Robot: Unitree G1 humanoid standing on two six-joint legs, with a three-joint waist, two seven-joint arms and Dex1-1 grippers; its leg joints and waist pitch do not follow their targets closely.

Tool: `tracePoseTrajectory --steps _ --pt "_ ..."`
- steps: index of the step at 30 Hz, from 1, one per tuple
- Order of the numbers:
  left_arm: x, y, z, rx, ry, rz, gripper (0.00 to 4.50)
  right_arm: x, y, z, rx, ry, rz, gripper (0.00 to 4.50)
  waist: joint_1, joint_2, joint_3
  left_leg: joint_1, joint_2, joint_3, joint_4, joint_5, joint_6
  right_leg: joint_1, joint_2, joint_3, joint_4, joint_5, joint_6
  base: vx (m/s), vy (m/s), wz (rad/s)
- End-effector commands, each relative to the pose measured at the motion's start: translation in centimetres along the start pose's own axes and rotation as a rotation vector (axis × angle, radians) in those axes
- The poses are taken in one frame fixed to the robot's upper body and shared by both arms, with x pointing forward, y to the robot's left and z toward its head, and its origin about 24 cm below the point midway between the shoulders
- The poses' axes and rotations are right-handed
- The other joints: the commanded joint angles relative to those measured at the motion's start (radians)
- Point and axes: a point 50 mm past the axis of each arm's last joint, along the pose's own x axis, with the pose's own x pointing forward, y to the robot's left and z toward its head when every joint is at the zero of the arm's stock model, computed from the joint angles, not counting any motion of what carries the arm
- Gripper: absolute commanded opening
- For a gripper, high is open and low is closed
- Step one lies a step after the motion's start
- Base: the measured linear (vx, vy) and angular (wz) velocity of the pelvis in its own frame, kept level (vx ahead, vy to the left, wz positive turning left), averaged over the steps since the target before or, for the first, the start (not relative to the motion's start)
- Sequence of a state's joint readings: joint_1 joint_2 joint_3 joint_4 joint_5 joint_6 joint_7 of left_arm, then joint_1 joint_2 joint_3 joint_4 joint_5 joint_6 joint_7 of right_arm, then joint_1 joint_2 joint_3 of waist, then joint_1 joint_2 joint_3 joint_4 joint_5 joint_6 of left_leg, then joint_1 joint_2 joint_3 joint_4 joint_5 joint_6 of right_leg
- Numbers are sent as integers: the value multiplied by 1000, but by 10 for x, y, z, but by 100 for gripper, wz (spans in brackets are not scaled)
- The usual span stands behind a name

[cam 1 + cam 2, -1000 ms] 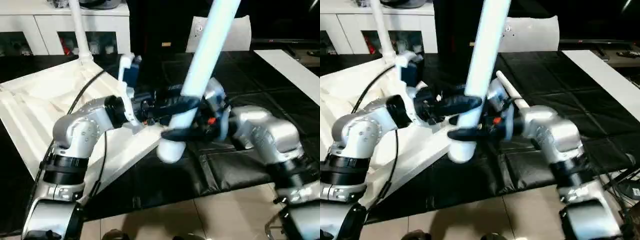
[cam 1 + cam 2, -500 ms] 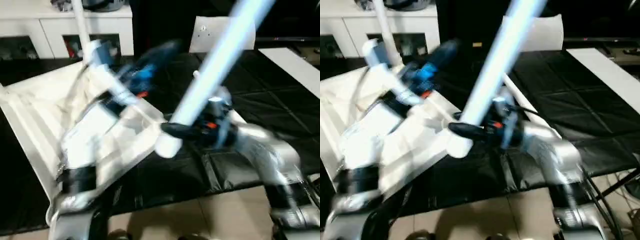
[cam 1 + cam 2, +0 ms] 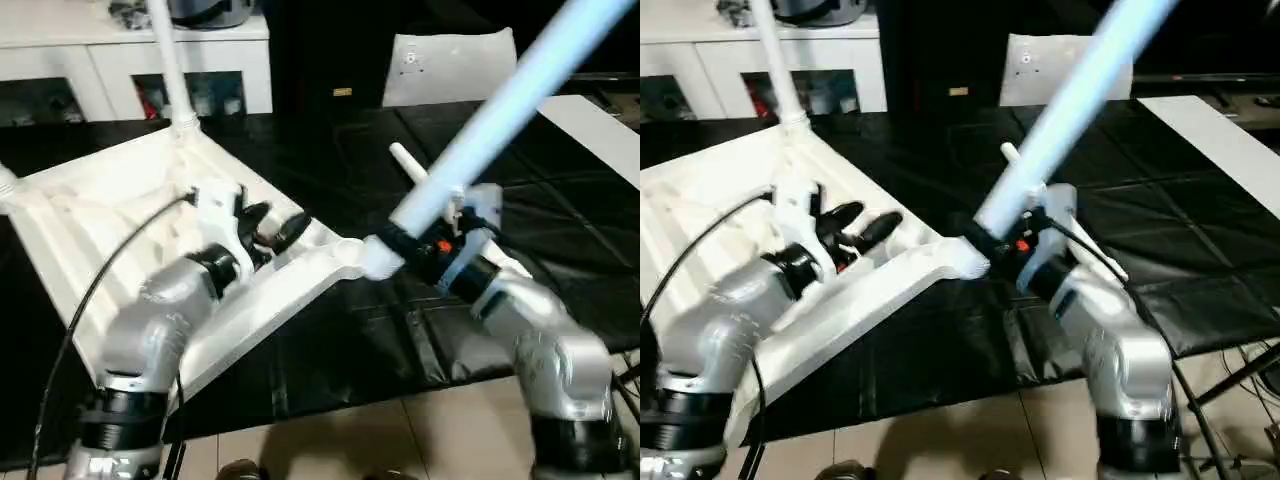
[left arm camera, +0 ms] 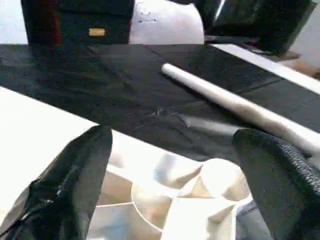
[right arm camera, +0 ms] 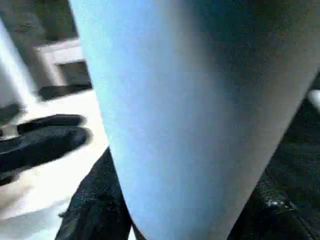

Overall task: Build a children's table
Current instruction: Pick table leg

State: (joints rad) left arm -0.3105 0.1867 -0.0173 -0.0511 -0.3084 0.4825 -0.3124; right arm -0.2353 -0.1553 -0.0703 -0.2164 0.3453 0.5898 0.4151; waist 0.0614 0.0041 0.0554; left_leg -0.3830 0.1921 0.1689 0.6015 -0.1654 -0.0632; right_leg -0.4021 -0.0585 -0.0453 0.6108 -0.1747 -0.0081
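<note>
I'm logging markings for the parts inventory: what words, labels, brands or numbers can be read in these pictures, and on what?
No text can be read.
Small yellow label on the dark cabinet at the back: too small and blurred to read.
Round mark on the white panel leaning at the back: blurred, unreadable.
Table top and the held leg: no markings visible.

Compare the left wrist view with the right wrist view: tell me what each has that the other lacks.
Left wrist view: an empty corner socket of the tabletop and a spare leg lying on the black mat. Right wrist view: the held leg, clamped in the right pincer. Both: the open left pincer and the tabletop.
</note>
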Motion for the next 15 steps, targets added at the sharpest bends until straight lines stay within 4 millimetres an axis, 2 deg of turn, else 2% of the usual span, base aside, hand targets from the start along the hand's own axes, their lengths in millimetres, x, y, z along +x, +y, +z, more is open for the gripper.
tracePoseTrajectory --steps 1,3,4,7,8,10,11,12,13,14,15 --pt "1 -6 -3 52 3 -7 416 -3 -2 -3 -34 50 -96 193 -5 3 -66 18 22 -11 -77 -282 -41 34 -54 35 -95 -381 -53 0 0 0" --pt "-1 -7 -6 54 9 12 416 -3 -4 -8 -30 55 -136 193 -11 5 -66 17 21 -11 -76 -297 -40 32 -57 36 -95 -394 -54 0 0 0" --pt "-3 -7 -9 33 11 45 416 -4 -8 -13 2 44 -194 193 -15 0 -64 16 20 -10 -75 -307 -36 29 -57 36 -98 -414 -53 0 0 0" --pt "-7 -5 -14 54 28 70 416 -4 -9 -16 -48 57 -203 193 -24 -1 -62 15 20 -12 -75 -317 -32 29 -56 33 -101 -442 -38 0 0 0" --pt "-8 -6 -15 56 29 58 416 -4 -9 -16 -48 54 -200 193 -27 -4 -61 14 19 -11 -74 -319 -29 28 -55 34 -103 -448 -35 0 0 0" --pt "-8 -9 -17 87 33 16 416 -3 -7 -14 -37 42 -194 193 -30 -1 -62 14 18 -11 -73 -316 -25 26 -54 34 -103 -452 -29 0 0 0" --pt "-7 -11 -18 105 49 -16 416 -2 -6 -12 -40 38 -177 193 -31 -6 -61 14 19 -10 -74 -318 -21 25 -53 34 -105 -457 -25 0 0 0" --pt "-6 -12 -20 122 65 -45 416 -1 -5 -11 -47 36 -164 193 -31 -2 -61 16 19 -11 -74 -321 -19 22 -54 35 -105 -469 -21 0 0 0" --pt "-6 -14 -21 140 83 -82 416 0 -4 -9 -60 32 -153 193 -32 -6 -60 16 19 -11 -74 -323 -19 22 -54 35 -106 -472 -19 0 0 0" --pt "-5 -17 -24 132 118 -127 416 0 -3 -8 -74 33 -133 193 -31 -3 -60 16 20 -11 -75 -324 -20 22 -55 36 -103 -469 -22 0 0 0" --pt "-5 -19 -28 156 164 -175 386 1 -1 -7 -98 27 -103 193 -28 -2 -61 18 20 -12 -75 -325 -22 21 -56 36 -103 -469 -23 0 0 0"
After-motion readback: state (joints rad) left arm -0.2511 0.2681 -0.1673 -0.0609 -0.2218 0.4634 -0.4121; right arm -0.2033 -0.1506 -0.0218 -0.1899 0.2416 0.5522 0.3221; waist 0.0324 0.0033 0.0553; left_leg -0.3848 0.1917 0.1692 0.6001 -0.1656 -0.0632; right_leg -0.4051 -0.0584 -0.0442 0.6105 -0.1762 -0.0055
